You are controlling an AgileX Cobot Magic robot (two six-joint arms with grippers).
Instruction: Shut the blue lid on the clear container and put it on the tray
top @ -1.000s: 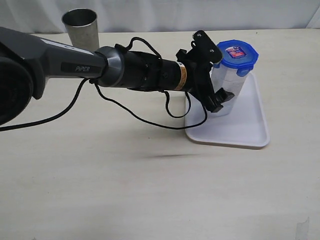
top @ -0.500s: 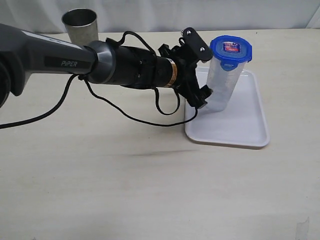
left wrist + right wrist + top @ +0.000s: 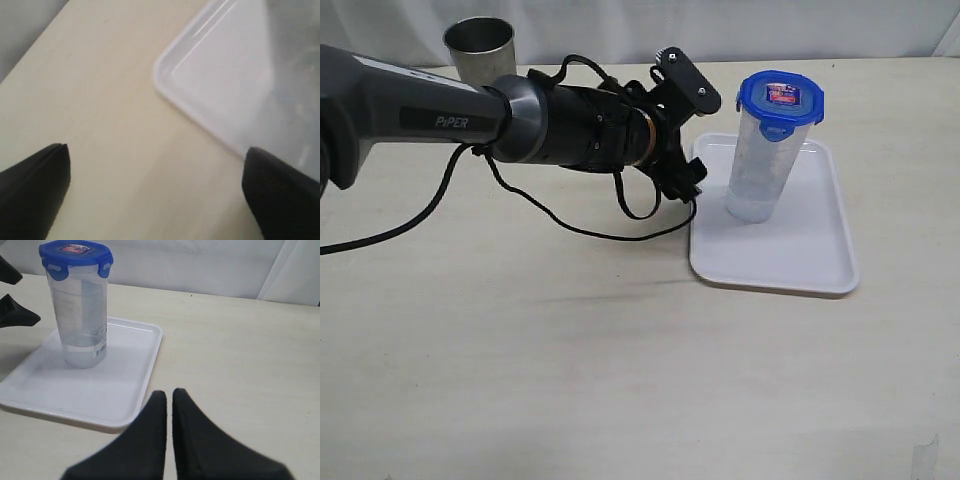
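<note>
Blue lid (image 3: 781, 98) sits on the clear container (image 3: 758, 170), upright on the tray (image 3: 815, 265). My left gripper (image 3: 704, 145): spread, empty, near it. Right gripper (image 3: 169, 401): pressed together. Risk: a stray finger clips the tall container, toppling it.

Lid (image 3: 780, 100) on container (image 3: 756, 175), upright on tray (image 3: 815, 265); left end effector (image 3: 700, 145) beside tray; cup (image 3: 480, 52) far left, behind.

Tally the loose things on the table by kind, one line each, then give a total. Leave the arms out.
blue lid: 1
clear container: 1
white tray: 1
grey metal cup: 1
Total: 4
</note>
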